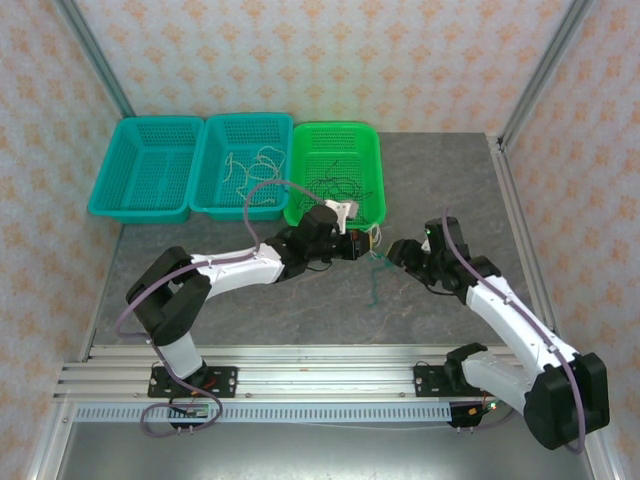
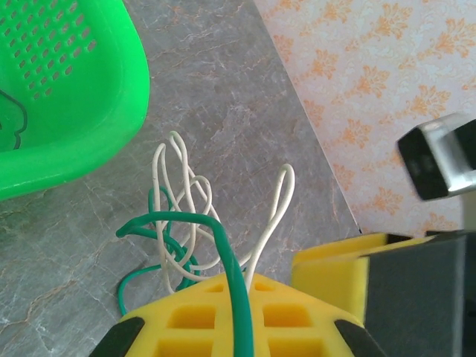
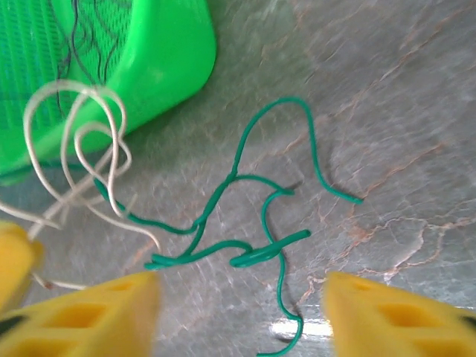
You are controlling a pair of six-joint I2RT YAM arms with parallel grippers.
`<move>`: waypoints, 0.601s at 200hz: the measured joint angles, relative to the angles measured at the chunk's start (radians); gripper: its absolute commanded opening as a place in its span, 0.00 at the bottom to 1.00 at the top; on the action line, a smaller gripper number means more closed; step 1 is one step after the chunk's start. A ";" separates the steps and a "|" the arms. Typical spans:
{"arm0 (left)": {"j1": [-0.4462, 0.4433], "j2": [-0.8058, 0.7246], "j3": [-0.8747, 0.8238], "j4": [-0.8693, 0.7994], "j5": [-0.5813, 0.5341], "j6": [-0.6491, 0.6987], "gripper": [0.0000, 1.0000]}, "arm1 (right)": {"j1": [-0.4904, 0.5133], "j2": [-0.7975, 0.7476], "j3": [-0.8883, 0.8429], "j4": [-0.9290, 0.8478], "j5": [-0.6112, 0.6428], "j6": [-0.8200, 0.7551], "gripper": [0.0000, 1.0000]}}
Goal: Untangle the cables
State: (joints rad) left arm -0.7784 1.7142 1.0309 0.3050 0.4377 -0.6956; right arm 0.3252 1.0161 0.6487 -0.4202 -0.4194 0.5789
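Your left gripper (image 2: 249,297) is clamped tight on the cables (image 2: 178,216). A green strand (image 2: 230,260) runs up between its yellow pads, and cream loops (image 2: 157,171) fan out just above them in the lower middle of the left wrist view. Your right gripper (image 3: 242,297) is spread wide, its fingers at the lower corners of its view, and it holds nothing. The green strand lies kinked on the table (image 1: 440,190) between and beyond those fingers. Seen from above, both tips meet near the frame's centre, just in front of the near right corner of the green basket (image 1: 375,165). You have bare table to the right as far as the metal rail (image 1: 520,225), and more at lower left, in front of the teal baskets (image 1: 145,170). The thin dark wires (image 1: 335,185) in the green basket are hard to make out. The left pads hide where the cream loops are pinched.
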 measured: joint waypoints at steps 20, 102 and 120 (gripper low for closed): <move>-0.001 0.000 0.000 0.005 0.001 -0.004 0.00 | 0.006 0.026 -0.024 0.044 -0.022 -0.001 0.83; -0.012 0.000 0.000 0.013 0.008 -0.005 0.00 | 0.006 0.244 -0.085 0.354 -0.119 0.247 0.42; -0.016 0.000 -0.007 0.015 0.008 -0.008 0.00 | 0.000 0.249 -0.087 0.360 -0.095 0.285 0.17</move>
State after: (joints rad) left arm -0.7944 1.7138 1.0237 0.3199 0.4454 -0.7036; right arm 0.3256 1.2652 0.5613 -0.0605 -0.5148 0.8635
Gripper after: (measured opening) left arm 0.069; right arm 0.316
